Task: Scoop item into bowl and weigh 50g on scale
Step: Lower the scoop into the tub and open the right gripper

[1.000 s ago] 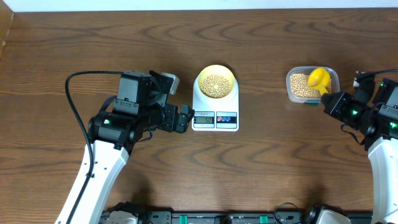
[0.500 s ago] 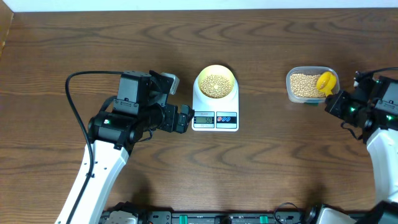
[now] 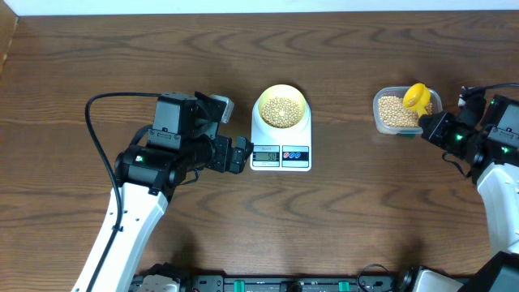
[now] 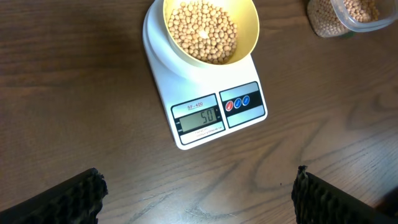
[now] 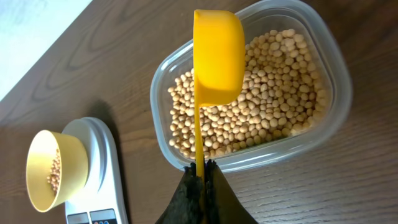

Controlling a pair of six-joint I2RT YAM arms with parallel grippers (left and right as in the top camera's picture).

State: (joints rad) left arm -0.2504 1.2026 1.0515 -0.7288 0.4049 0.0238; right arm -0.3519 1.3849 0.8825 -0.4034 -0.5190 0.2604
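Weighing step looks done: 50 is shown on the display (image 4: 200, 118) of the scale (image 4: 177, 90), so the target is judged met and no further scoop is called for. The bowl (image 4: 247, 31) is seated on the scale platform with a mound of beans (image 4: 202, 31) in it. The rest of the stock is kept in the clear tub (image 5: 273, 155), well apart on the right side of the table (image 3: 365, 227). The right gripper (image 5: 200, 186) is clamped on the thin handle of the yellow scoop (image 5: 217, 56). The scoop cup is held over the tub and turned on edge, so whether anything is left in it cannot be seen. Bowl and scale lie well to the left of that gripper, with bare table between. The left gripper (image 3: 239, 154) is spread fully wide and nothing is held. It is parked just beside the scale's left edge at the display end, apart from it, with the bowl ahead of the fingers in the wrist view. Next move, as judged: the scoop is to be lowered into the tub or onto the table and let go, with any leftover beans tipped back first. The scale should not be bumped by either arm, or the reading will be lost.
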